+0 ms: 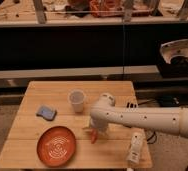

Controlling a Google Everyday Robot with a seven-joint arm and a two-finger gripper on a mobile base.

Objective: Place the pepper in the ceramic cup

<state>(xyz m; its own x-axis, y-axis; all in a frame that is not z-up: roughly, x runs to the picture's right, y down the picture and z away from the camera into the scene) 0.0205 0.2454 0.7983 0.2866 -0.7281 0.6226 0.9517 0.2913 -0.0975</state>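
The pepper [93,135], small, slim and orange, lies on the wooden table [37,90] just right of the orange plate. My gripper [97,128] points down right over it at the end of the white arm [142,120], open, its tips at the pepper's upper end. The arm hides how the fingers meet the pepper. The ceramic cup [76,100], pale and without a handle, stands upright a short way behind and left of the gripper, apart from it.
A round orange plate [56,145] sits at the front left. A blue sponge [46,112] lies left of the cup. A white bottle [135,148] lies near the table's front right corner. A dark counter runs behind the table.
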